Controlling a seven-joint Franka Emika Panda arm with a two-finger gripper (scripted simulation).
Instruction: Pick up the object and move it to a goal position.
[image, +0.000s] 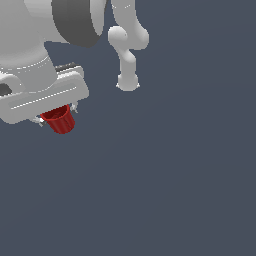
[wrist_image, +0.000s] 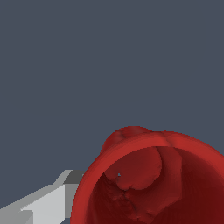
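Hanging directly beneath the white gripper (image: 56, 116) in the exterior view, the red cup (image: 61, 121) tapers downward, its sides faintly ribbed, its rim tucked against the gripper body; the fingers sit close on either side, gripping it. In the wrist view, the cup's open mouth (wrist_image: 153, 183) looms close, glossy red with a lumpy inner wall, one grey finger (wrist_image: 43, 203) beside its rim.

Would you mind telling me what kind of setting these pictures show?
Most likely a bare simulated workspace: a flat, featureless grey ground, a smooth white robot arm, and one red cup under the gripper.
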